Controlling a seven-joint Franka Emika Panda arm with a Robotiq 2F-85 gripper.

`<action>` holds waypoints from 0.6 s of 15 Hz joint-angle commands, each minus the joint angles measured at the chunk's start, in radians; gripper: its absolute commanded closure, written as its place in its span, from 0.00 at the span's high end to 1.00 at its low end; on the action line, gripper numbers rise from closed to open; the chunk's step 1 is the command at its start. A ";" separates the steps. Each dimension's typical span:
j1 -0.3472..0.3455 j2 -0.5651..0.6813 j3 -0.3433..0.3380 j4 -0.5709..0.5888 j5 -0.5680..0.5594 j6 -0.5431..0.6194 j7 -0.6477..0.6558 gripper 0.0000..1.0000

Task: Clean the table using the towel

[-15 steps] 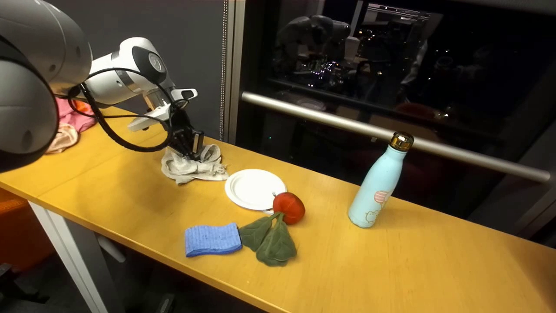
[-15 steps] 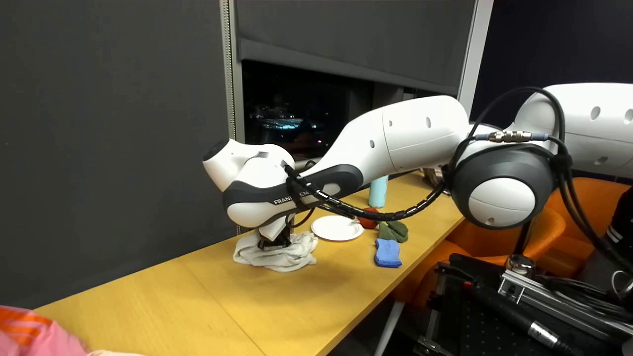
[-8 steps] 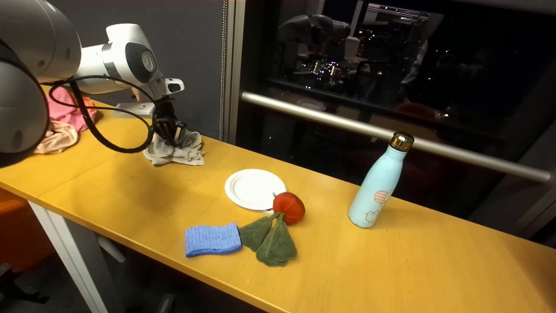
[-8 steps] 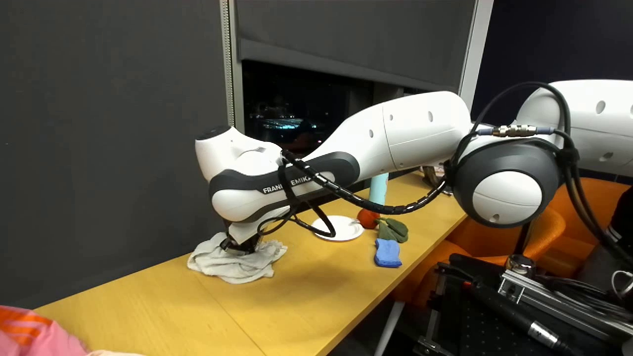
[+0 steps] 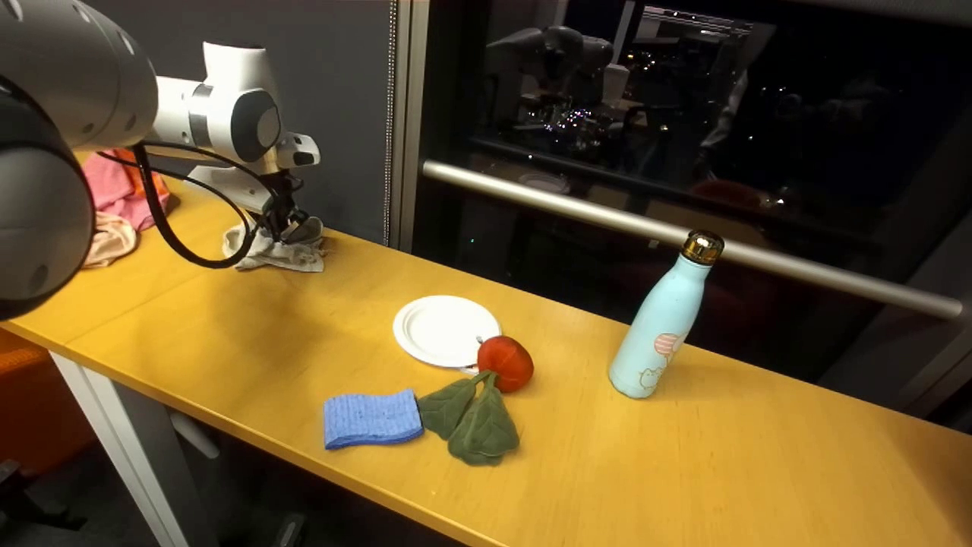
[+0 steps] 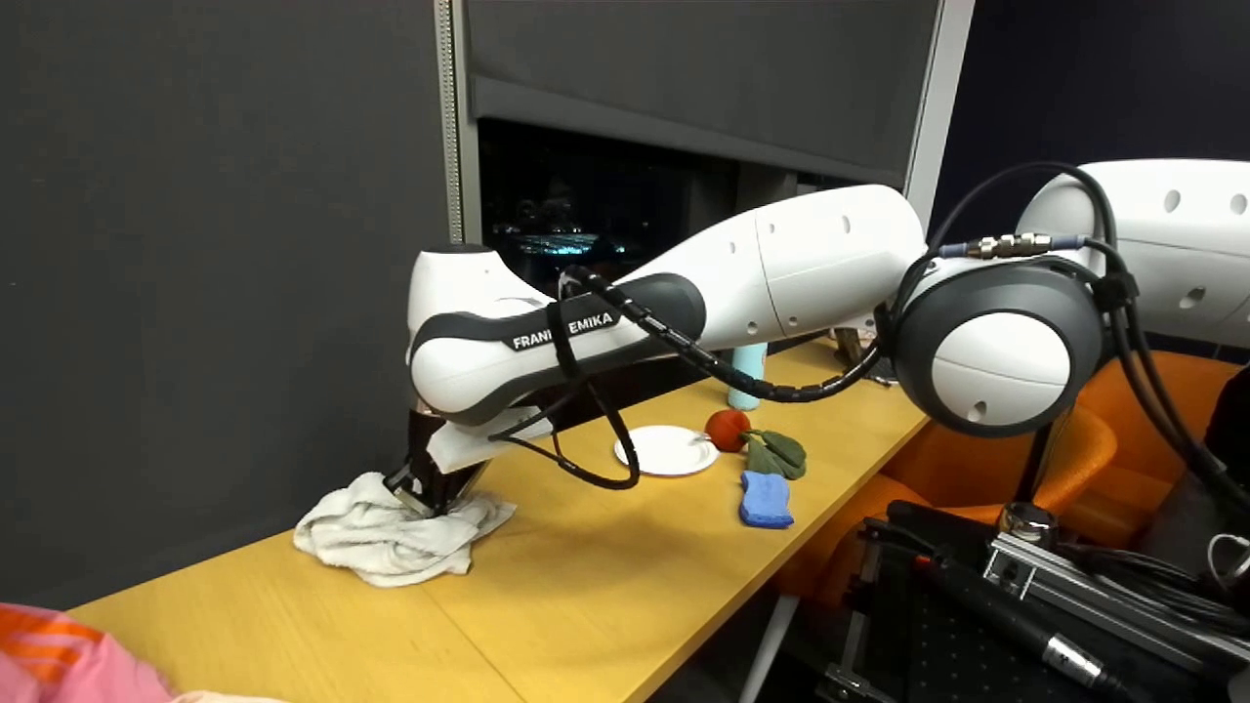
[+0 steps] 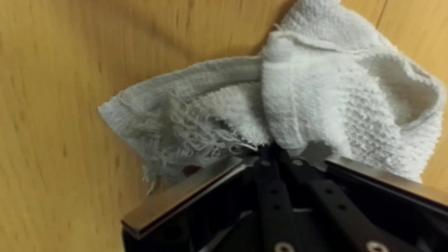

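White towel [image 7: 322, 94], crumpled on the yellow wooden tabletop [image 5: 683, 471] near the edge that runs along the grey panel [image 6: 225, 244]. In the wrist view one end stands in thick rounded folds; the other lies flatter, with loose threads along it. A seam [image 6: 474, 646] in the tabletop runs up to the towel's edge. The claw [image 7: 271, 150] points down into the middle of the towel, its tips together and clamped on a fold. Above it, the white arm [image 6: 830, 254], a black cable [image 6: 781, 393] looped along it, reaches across in both exterior views.

To one side of the towel, well apart, a white plate [image 5: 437, 330] lies flat. Just beside the plate's rim is a round red vegetable [image 5: 507, 365]; its green leaves [image 5: 482, 429] spread away from the plate. A blue sponge [image 5: 372, 419] lies just beside the leaves, near the tabletop's opposite long edge. Farther along, a light-blue bottle [image 5: 659, 330] with a gold cap [image 5: 703, 248] stands upright. On the towel's opposite side, pink cloth [image 5: 121, 194] with orange parts is heaped next to peach cloth [image 5: 112, 237]. Behind the bottle, a metal rail [image 5: 607, 216] crosses a dark window [image 5: 858, 152] that reflects the arm. In an exterior view, an orange chair [image 6: 1086, 454] stands beside the tabletop.
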 commanded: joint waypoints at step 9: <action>-0.135 -0.088 0.034 -0.015 0.067 -0.408 -0.232 0.01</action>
